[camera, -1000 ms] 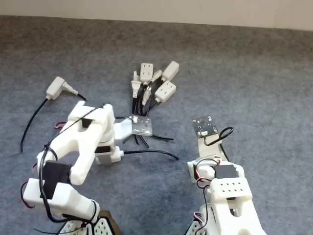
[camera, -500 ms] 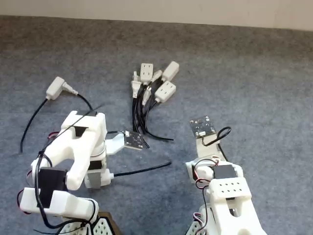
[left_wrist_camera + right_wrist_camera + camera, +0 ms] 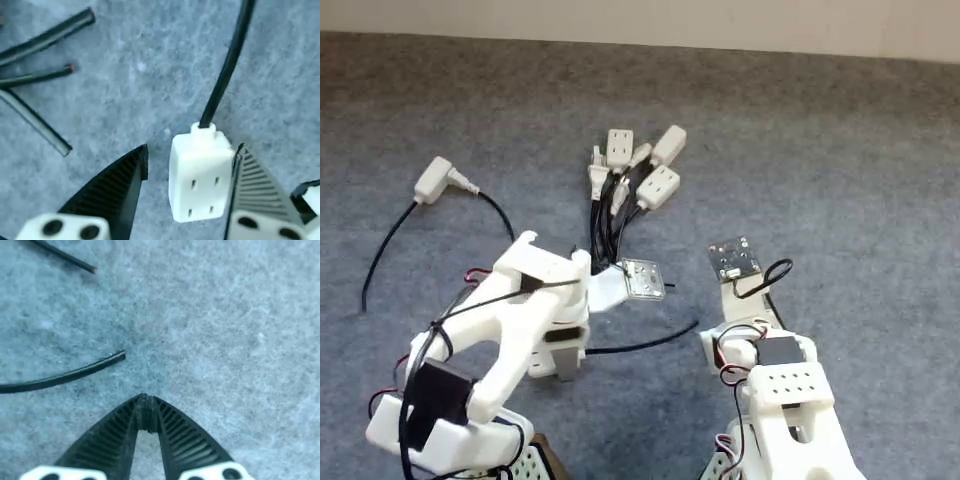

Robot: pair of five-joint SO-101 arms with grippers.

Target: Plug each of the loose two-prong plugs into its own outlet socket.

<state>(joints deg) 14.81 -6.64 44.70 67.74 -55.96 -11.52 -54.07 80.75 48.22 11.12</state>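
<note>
Left gripper [image 3: 192, 149], spread apart, straddles white plastic outlet socket [image 3: 200, 180] just let go; right gripper [image 3: 146, 400], 3 o'clock, pinched together.

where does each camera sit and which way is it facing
High view: fixed above the table, facing down on the grey carpet, the cluster of plugs and sockets, and both arms, left arm and right arm.
Left wrist view: on the left wrist, facing down past the left fingers, open, at a white outlet socket between them.
Right wrist view: on the right wrist, facing down at carpet past the right fingers, shut.
Shared: high and right wrist views likely both show the black cord.
</note>
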